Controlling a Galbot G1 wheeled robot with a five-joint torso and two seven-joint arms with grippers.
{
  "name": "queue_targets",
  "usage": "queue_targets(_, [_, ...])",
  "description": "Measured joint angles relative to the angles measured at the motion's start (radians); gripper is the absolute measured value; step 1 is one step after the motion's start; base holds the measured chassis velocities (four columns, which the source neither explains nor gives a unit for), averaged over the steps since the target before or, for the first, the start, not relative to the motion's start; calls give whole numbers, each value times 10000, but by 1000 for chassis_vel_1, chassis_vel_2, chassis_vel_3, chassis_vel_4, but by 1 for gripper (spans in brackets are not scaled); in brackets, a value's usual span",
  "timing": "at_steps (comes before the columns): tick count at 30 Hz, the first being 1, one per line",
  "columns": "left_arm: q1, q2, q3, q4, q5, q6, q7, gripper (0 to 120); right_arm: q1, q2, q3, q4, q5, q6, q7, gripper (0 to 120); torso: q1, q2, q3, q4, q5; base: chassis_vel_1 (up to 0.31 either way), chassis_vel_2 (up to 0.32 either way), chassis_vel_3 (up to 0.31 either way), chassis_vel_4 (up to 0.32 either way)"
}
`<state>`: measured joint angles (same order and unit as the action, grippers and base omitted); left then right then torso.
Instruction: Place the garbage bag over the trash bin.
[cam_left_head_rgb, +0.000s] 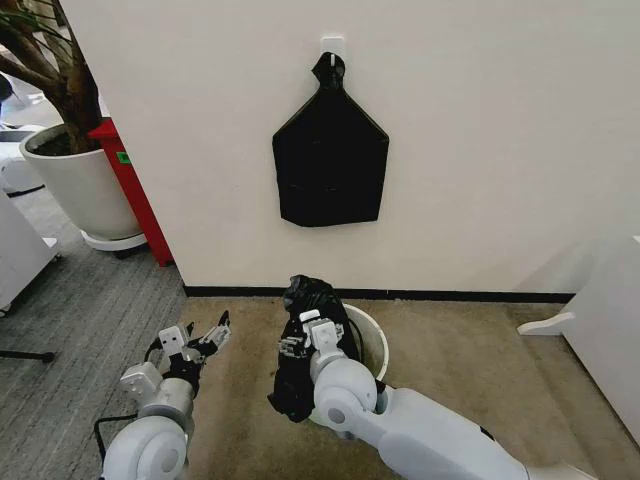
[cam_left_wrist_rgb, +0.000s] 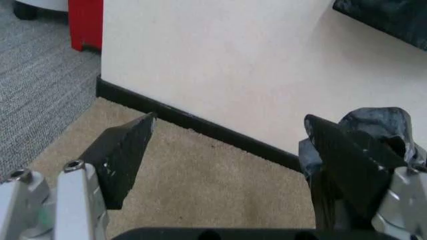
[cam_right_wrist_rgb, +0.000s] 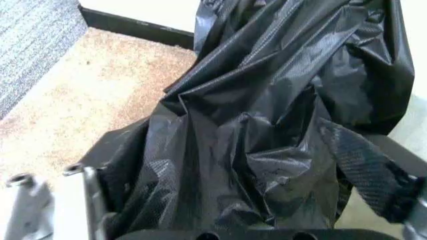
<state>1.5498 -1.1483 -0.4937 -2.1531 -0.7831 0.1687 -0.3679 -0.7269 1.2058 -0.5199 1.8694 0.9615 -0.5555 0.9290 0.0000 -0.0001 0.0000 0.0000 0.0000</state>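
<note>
So my right tool (cam_left_head_rgb: 300, 335) is closing on the garbage bag (cam_left_head_rgb: 305, 345), which is bunched up and draped over the near-left rim of the trash bin (cam_left_head_rgb: 368, 335) on the beige carpet (cam_left_head_rgb: 470, 370) by the wall. Left tool (cam_left_head_rgb: 205, 340) is hanging off to the left above the carpet, jaws spread wide with nothing in them, well apart from the bin.

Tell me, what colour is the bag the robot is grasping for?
Shiny black: the garbage bag shows best in the right wrist view.
</note>
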Motion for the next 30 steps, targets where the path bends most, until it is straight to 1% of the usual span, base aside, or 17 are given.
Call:
queue_targets(6, [-2, -15, -1, -24, 7, -5, 6, 90, -14, 39, -28, -21, -71, 71, 13, 64, 0, 0, 0, 0, 0, 0, 0, 0, 0])
queue_targets(7, [-2, -15, -1, -24, 7, -5, 6, 90, -14, 39, -28, -21, -71, 71, 13, 64, 0, 0, 0, 0, 0, 0, 0, 0, 0])
queue_targets(11, [-19, -24, 24, -2, 20, -8, 16, 90, 18, -20, -100, 58, -65, 80, 80, 46, 0, 0, 0, 0, 0, 0, 0, 0, 0])
queue_targets(14, [-42, -43, 125, 66, 78, -18, 21, 90, 23, -45, -154, 162, -23, 80, 162, 34, 0, 0, 0, 0, 0, 0, 0, 0, 0])
queue_targets(15, [-42, -43, 125, 66, 78, -18, 21, 90, 23, -45, -154, 162, -23, 80, 162, 34, 0, 0, 0, 0, 0, 0, 0, 0, 0])
queue_targets(17, [-69, -77, 224, 110, 136, -28, 26, 90, 24, -48, -201, 215, -1, 89, 225, 25, 0, 0, 0, 0, 0, 0, 0, 0, 0])
queue_targets(22, [-127, -119, 419, 182, 221, -34, 31, 90, 21, -44, -315, 302, 18, 113, 325, 5, 0, 0, 0, 0, 0, 0, 0, 0, 0])
queue_targets(23, [-127, -119, 419, 182, 221, -34, 31, 90, 21, -44, -315, 302, 18, 113, 325, 5, 0, 0, 0, 0, 0, 0, 0, 0, 0])
queue_targets(24, [-149, -115, 464, 215, 234, -35, 32, 90, 19, -52, -326, 321, 23, 120, 340, 0, 0, 0, 0, 0, 1, 0, 0, 0, 0])
queue_targets(30, [-301, 91, 1064, 541, 166, -3, 220, 90, 48, -218, -296, 514, 68, 244, 475, 0, 0, 0, 0, 1, 0, 0, 0, 0, 0])
